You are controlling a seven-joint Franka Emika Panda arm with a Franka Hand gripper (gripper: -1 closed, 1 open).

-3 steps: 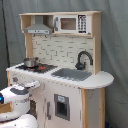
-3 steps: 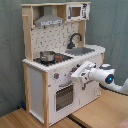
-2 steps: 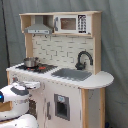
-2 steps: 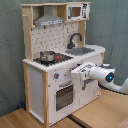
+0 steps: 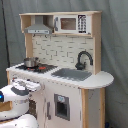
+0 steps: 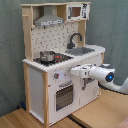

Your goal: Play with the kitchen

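Note:
The kitchen (image 5: 65, 47) (image 6: 37, 75) is a tall toy one with white panels and a light wood frame. It has a black faucet (image 5: 83, 57) (image 6: 75, 39) over a grey sink (image 5: 72, 75) (image 6: 82, 50), and a small metal pot (image 5: 31, 62) (image 6: 47, 55) on the stove. A range hood (image 5: 39, 29) hangs above the stove. My gripper (image 5: 34, 85) (image 6: 75, 71) reaches level to the front panel just under the counter, above the windowed oven door (image 6: 64, 95). The white arm (image 6: 106, 76) comes in from the second exterior view's right.
A toy microwave (image 5: 70, 23) (image 6: 75, 11) sits on the top shelf. A grey curtain (image 5: 112, 45) hangs behind the kitchen. The kitchen stands on a wooden surface (image 6: 100, 115). A lower cabinet door with a small window (image 5: 62, 106) faces forward.
The arm has barely shifted; the gripper stays at the kitchen's front panel below the counter.

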